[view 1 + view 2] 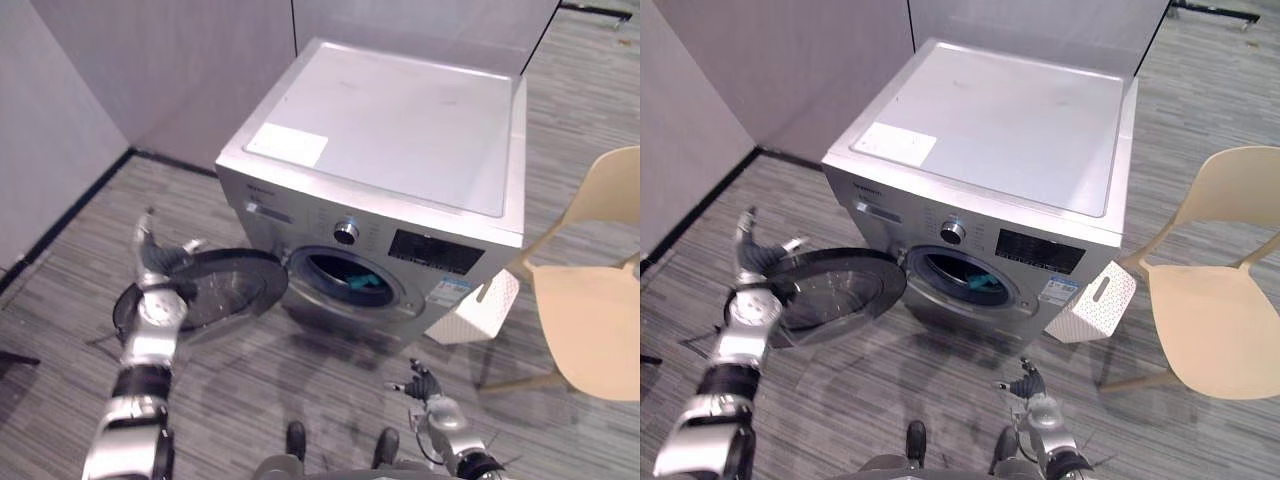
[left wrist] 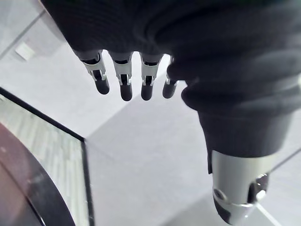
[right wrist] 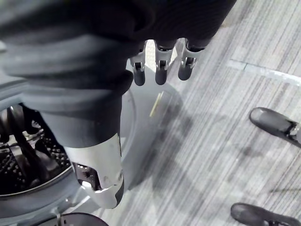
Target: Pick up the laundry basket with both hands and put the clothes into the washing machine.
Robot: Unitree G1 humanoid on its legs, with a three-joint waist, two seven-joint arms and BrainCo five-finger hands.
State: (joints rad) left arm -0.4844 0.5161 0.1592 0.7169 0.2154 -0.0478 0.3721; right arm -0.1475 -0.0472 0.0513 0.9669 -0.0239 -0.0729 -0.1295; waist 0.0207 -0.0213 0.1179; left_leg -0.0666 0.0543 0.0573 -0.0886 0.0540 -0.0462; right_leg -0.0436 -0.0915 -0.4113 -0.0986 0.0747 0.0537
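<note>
Low at bottom right, the right hand (image 1: pixel 440 408) is being held with fingers relaxed, gripping nothing. At the left, the left hand (image 1: pixel 160 265) is being held beside the open door (image 1: pixel 228 285), fingers spread, empty. A teal garment (image 1: pixel 362 284) is being kept in the washing machine (image 1: pixel 400 130) at centre; the laundry basket (image 1: pixel 1092 303) is being left tilted between machine and chair (image 1: pixel 590 320).

Head stereo cams look down on washing machine (image 1: pixel 380 170); wrist cams v. close behind fingers (image 2: pixel 124 82).
</note>
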